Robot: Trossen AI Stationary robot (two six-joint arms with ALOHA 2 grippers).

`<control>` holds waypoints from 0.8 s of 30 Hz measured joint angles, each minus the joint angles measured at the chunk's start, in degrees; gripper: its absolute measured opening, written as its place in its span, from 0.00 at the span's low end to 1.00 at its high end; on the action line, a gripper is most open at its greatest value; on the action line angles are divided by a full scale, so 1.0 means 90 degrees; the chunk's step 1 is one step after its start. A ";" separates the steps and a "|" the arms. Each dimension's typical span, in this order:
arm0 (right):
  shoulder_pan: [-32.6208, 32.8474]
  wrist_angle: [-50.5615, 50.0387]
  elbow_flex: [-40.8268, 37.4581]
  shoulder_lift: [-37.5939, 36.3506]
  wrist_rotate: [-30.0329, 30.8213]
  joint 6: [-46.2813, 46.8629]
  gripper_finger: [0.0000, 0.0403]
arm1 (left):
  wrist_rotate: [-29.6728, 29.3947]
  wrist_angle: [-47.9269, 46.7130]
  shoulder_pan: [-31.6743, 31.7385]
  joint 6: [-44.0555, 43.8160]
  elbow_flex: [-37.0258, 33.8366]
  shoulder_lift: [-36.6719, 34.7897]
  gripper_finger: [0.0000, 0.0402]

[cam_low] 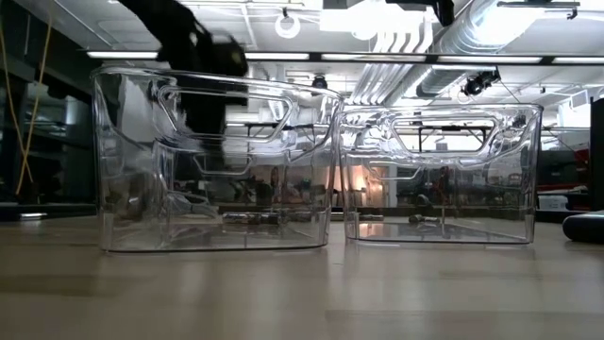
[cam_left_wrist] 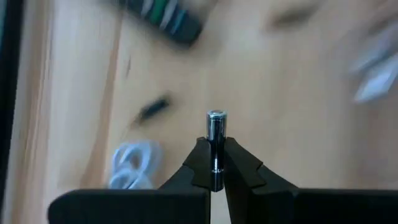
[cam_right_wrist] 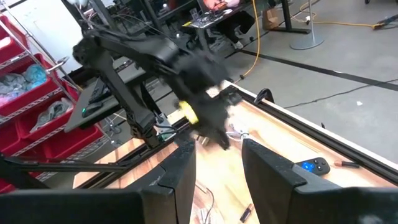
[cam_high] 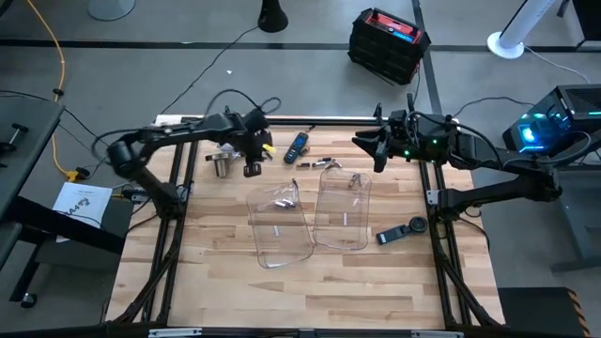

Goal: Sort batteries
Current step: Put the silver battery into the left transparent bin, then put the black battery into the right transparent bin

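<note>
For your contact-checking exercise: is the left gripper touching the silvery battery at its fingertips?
Touching. The left wrist view shows the left gripper with both dark fingers pressed against the sides of the upright battery, no gap between them.

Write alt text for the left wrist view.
The left tool is shut on a small silvery cylindrical battery, held upright between its two dark fingers above the light wooden table. A dark bar-shaped gadget lies blurred beyond.

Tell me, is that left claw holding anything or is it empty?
Holding. In the left wrist view, the left gripper is shut on a small silvery battery that stands up between its fingertips, above the wooden table.
</note>
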 joint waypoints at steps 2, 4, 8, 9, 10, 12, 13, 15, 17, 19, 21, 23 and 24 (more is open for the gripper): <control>0.0000 -0.0006 0.0000 0.0000 0.0000 -0.0002 0.31 | 0.0822 0.0044 -0.0132 -0.0276 0.0016 -0.0444 0.01; 0.0000 -0.0016 0.0000 0.0000 -0.0002 -0.0004 0.31 | 0.1308 0.0044 -0.0453 -0.0469 0.0014 -0.0745 0.01; 0.0000 -0.0017 0.0000 0.0000 -0.0002 -0.0012 0.31 | 0.1423 0.0068 -0.1552 -0.0669 0.0015 -0.1151 0.01; 0.0000 -0.0016 0.0000 0.0000 -0.0004 -0.0011 0.31 | 0.1417 0.0105 -0.1853 -0.0726 0.0015 -0.1160 0.01; 0.0000 -0.0016 0.0000 0.0001 -0.0004 -0.0011 0.31 | 0.1376 0.0144 -0.2152 -0.0777 0.0015 -0.1136 0.01; 0.0000 -0.0017 0.0000 0.0000 -0.0004 -0.0011 0.31 | 0.1049 0.0312 -0.2670 -0.0834 0.0011 -0.1023 0.01; 0.0000 -0.0016 0.0000 0.0000 -0.0004 -0.0011 0.31 | 0.0814 0.0433 -0.2877 -0.0869 0.0011 -0.0974 0.02; 0.0001 -0.0016 0.0000 0.0000 -0.0007 -0.0011 0.31 | 0.0374 0.0624 -0.3157 -0.0889 0.0013 -0.0823 0.07; 0.0000 -0.0016 0.0000 0.0000 -0.0008 -0.0011 0.31 | 0.0131 0.0842 -0.3266 -0.1072 0.0013 -0.0649 0.13; 0.0000 -0.0016 0.0000 0.0000 -0.0009 -0.0011 0.31 | 0.0108 0.0930 -0.3261 -0.1311 0.0013 -0.0546 0.20; 0.0000 -0.0016 0.0000 0.0002 -0.0009 -0.0011 0.31 | 0.0111 0.0932 -0.3204 -0.1425 0.0013 -0.0530 0.27; 0.0000 -0.0016 0.0000 0.0000 -0.0009 -0.0011 0.31 | 0.0110 0.0873 -0.3096 -0.1455 0.0024 -0.0532 0.33; 0.0000 -0.0016 0.0000 0.0000 -0.0009 -0.0001 0.31 | 0.0080 0.0751 -0.3012 -0.1480 0.0079 -0.0550 0.36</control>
